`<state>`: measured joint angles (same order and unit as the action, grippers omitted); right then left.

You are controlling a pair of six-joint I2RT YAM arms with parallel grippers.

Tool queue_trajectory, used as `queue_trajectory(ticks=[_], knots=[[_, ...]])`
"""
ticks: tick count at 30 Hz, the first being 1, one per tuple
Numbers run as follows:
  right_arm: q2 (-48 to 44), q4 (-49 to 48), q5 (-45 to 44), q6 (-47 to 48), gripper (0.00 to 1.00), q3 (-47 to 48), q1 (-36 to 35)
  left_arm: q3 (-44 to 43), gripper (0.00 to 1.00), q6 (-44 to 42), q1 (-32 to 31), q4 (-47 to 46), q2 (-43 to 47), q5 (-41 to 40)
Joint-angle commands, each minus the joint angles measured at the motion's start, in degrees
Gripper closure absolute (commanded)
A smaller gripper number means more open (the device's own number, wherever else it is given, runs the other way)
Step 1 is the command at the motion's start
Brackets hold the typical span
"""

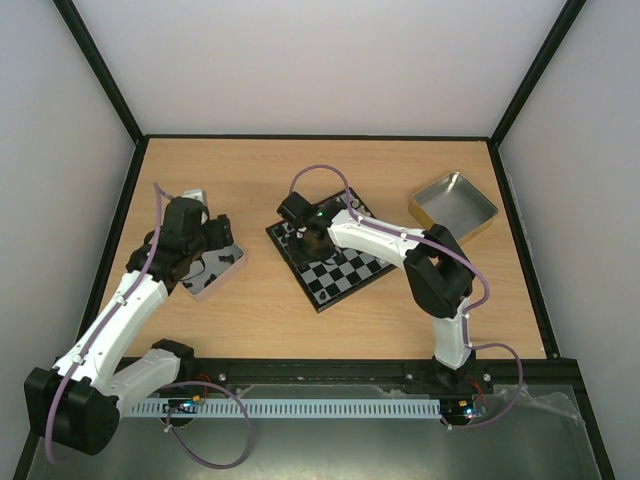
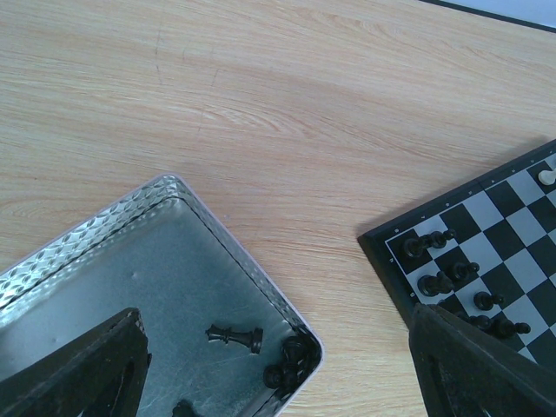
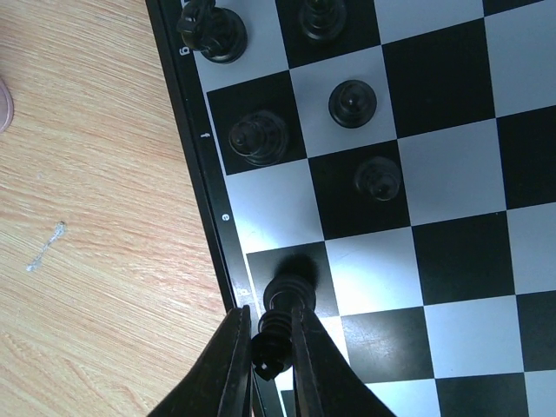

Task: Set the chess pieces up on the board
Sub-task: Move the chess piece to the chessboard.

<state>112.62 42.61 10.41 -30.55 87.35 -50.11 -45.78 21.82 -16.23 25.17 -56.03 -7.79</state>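
Wooden surface [image 1: 260, 180], lying beneath both claws. Board [image 1: 345, 272], black and pale grey squares, directly under the right claw [image 3: 269, 369]. That claw is clenched on one black piece [image 3: 280, 321] at a black square by the rim, with other standing black pieces [image 3: 352, 102] just ahead of its fingertips. Silver tin [image 2: 217, 230], under the left claw [image 2: 274, 339], whose jaws are spread wide and grasp nothing, with a few loose black pieces [image 2: 234, 334] lying between its fingers.
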Motion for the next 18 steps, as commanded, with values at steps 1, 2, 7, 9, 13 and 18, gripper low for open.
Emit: queue_trajectory(ticks=[1,2,7,9,13,18], knots=[[0.37,-0.56,-0.79,-0.56,0.89,-0.25,-0.45,0.77,0.17,-0.64,-0.29,-0.56,-0.07,-0.38],[0.40,-0.54,-0.93,-0.57,0.89,-0.25,-0.58,0.76,0.17,-0.64,-0.22,-0.63,-0.10,-0.38],[0.59,-0.54,-1.42,-0.57,0.89,-0.13,-0.60,0.78,0.16,-0.64,-0.23,-0.62,-0.06,-0.36],[0.72,-0.65,-1.73,-0.65,0.89,-0.08,-0.60,0.78,0.17,-0.64,-0.22,-0.65,-0.10,-0.38],[0.86,-0.21,-2.12,-0.57,0.87,0.01,-0.64,0.69,0.17,-0.64,-0.24,-0.65,-0.09,-0.46],[0.60,-0.01,-1.75,-0.48,0.78,0.12,-0.81,0.65,0.16,-0.56,-0.28,-0.60,-0.25,-0.46]])
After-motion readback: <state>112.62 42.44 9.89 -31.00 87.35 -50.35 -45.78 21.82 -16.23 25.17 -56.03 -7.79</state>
